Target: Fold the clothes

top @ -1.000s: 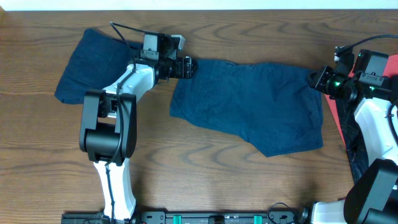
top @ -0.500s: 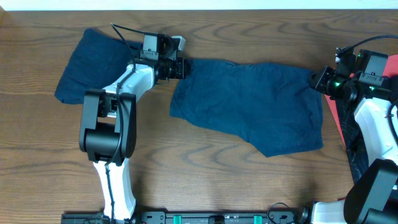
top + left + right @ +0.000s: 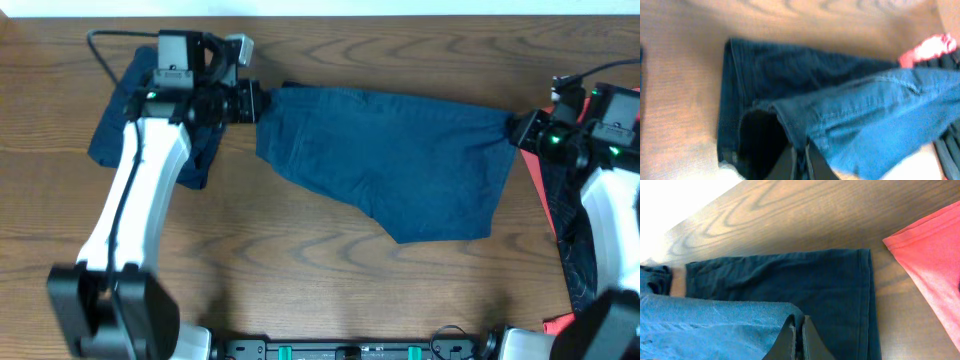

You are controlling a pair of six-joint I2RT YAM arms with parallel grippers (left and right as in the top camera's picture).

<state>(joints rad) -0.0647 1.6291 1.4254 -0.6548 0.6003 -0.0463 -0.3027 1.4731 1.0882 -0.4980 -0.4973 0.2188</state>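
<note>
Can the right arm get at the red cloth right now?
Probably not yet: the right claw is shut on the shorts. The red cloth lies close beside it, so releasing first should do.

A red cloth (image 3: 932,265) is lying flat near the right edge of the brown wooden table (image 3: 330,290).

Navy denim shorts (image 3: 390,165), unfolded, pulled taut L–R across mid-table; 2nd navy garment (image 3: 105,140) rumpled at far L.

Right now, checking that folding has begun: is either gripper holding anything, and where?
Both hold the navy shorts: left gripper on the far left corner, right gripper on the far right corner.
</note>
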